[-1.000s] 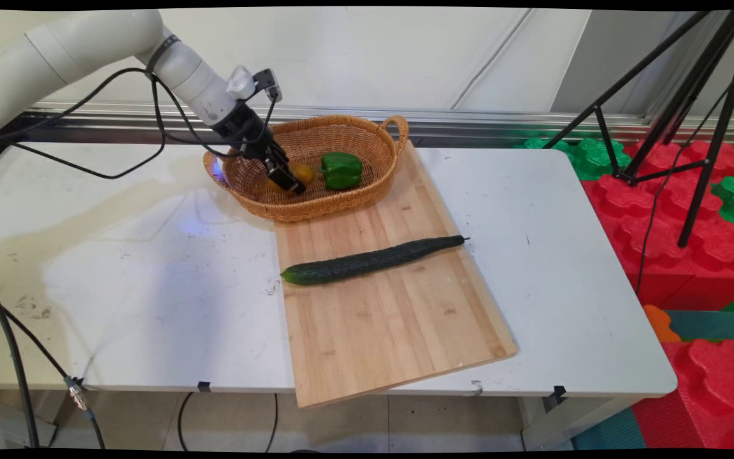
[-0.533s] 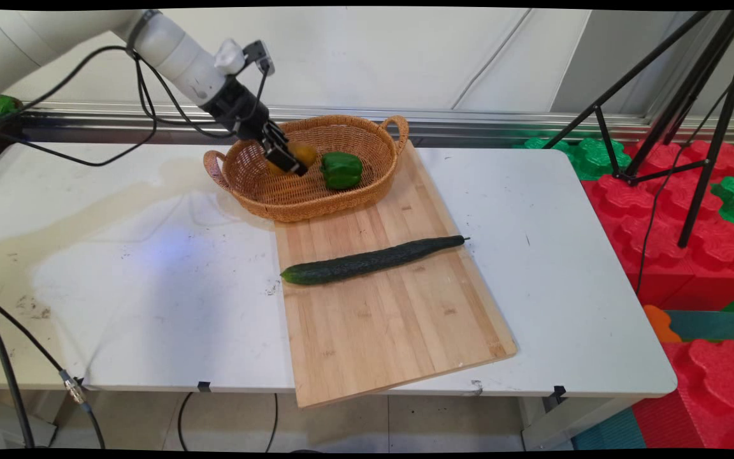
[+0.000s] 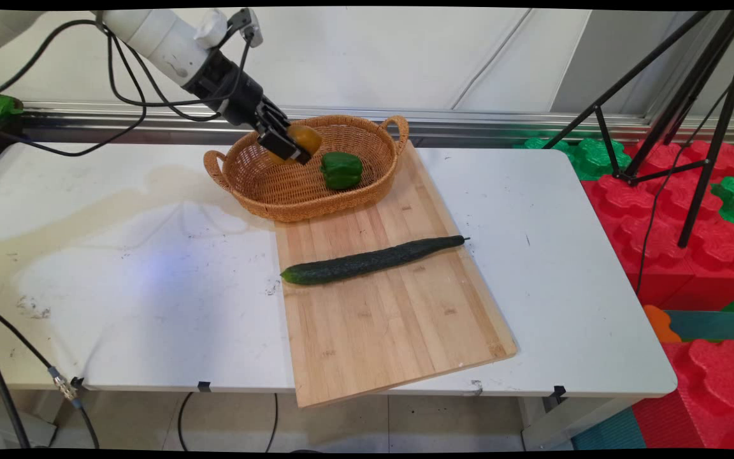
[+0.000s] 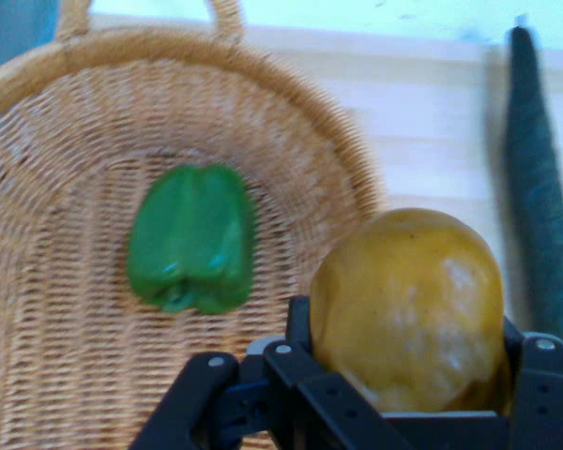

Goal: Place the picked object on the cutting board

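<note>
From the main view I see my gripper [image 3: 290, 145] pinching a round orange-yellow fruit, held in the air above the wicker basket [image 3: 259, 185]. A green bell pepper [image 3: 341, 170] lies inside that basket, just right of the gripper. The basket's near side rests on a wooden cutting board [image 3: 386, 319], where a cucumber [image 3: 370, 260] lies crosswise, well apart.

In the hand view the orange-yellow fruit [image 4: 408, 305] sits clamped between the fingers [image 4: 540, 394], with the green pepper [image 4: 192, 239] below on the basket floor [image 4: 66, 309] and the cucumber [image 4: 540, 178] beyond the rim.

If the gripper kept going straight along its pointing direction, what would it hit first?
The gripper, shut on a round orange-yellow fruit, points down-right over the basket; probably the basket's floor beside the green pepper, though depth is unclear.
</note>
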`<state>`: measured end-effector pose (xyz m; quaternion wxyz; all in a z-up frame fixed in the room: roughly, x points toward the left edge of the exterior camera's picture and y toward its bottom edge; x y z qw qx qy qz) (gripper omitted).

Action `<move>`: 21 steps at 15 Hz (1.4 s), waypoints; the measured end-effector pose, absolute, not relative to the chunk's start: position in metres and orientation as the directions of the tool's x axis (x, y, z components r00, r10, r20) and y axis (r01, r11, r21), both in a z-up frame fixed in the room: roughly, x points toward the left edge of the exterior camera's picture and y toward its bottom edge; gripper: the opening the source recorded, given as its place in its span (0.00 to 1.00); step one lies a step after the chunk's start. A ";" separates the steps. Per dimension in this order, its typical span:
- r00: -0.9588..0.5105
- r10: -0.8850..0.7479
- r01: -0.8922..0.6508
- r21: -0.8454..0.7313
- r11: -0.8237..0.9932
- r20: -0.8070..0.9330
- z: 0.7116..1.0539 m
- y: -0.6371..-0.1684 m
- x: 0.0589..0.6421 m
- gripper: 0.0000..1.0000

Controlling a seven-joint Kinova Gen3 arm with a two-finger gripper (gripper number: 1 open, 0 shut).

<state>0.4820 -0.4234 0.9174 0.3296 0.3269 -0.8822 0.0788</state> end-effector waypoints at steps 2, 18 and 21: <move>-0.569 -0.510 -0.608 0.087 0.789 0.645 0.926 -0.411 0.473 0.00; -0.671 -0.436 -0.456 0.131 0.880 0.599 0.898 -0.333 0.398 0.00; -0.688 -0.433 -0.443 0.136 0.886 0.582 0.881 -0.326 0.382 0.00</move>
